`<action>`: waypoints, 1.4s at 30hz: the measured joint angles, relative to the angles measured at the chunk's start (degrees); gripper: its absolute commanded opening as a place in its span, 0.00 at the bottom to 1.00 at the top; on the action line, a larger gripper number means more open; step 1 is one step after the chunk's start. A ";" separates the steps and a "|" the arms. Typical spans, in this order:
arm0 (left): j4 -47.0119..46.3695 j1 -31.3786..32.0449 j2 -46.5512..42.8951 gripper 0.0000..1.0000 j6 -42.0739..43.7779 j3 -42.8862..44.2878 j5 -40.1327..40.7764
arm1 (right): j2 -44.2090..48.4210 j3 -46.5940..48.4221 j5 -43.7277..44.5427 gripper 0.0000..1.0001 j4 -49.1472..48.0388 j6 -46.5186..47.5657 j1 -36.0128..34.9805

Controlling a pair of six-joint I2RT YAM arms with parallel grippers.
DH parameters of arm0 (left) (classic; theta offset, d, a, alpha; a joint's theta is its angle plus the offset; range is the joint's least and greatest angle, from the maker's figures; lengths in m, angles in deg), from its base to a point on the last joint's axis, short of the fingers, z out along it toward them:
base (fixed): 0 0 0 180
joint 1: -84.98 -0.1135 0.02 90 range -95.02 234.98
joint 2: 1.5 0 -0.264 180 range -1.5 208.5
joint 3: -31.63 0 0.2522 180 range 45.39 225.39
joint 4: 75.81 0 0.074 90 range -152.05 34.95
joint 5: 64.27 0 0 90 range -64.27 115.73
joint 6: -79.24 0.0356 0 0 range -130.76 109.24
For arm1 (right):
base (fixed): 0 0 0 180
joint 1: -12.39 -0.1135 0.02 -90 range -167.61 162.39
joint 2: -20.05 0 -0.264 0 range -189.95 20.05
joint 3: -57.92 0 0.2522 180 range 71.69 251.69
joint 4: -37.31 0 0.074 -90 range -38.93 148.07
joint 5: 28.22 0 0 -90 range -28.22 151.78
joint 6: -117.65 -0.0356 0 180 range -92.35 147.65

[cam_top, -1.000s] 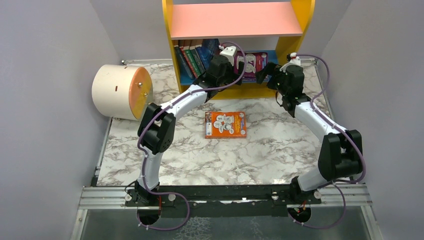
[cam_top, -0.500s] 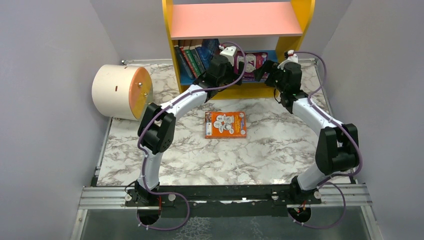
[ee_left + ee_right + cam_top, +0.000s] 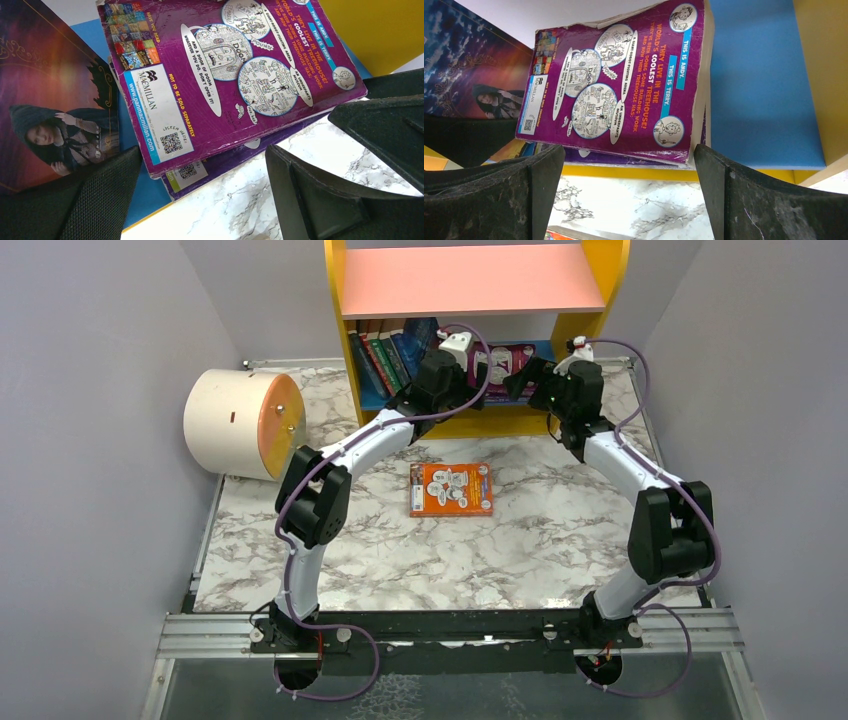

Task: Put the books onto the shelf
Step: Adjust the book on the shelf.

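The shelf (image 3: 470, 280) stands at the back, with a pink upper board and a blue lower board (image 3: 759, 85). Several books (image 3: 390, 350) lean upright at the lower board's left. Two purple books lie stacked flat on it; the top one (image 3: 225, 70) (image 3: 619, 85) sits back from the front edge, and the lower one (image 3: 215, 170) juts out beneath. An orange book (image 3: 451, 489) lies flat on the table. My left gripper (image 3: 487, 373) (image 3: 205, 197) is open just before the stack's left corner. My right gripper (image 3: 522, 378) (image 3: 629, 195) is open, its jaws either side of the stack's near end, holding nothing.
A cream cylinder with an orange end (image 3: 243, 423) lies at the table's left. Grey walls close in both sides. A dark book with a hooded girl on its cover (image 3: 50, 100) leans left of the purple stack. The shelf's yellow side panel (image 3: 824, 60) stands right of the stack.
My right arm has pushed forward and slightly left toward the purple books on the lower board. The left arm and the books have stayed put.
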 measured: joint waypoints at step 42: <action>-2.60 0.00 -2.82 0.87 -2.08 -6.34 -0.90 | -1.64 1.57 -1.73 1.00 -0.66 0.46 0.28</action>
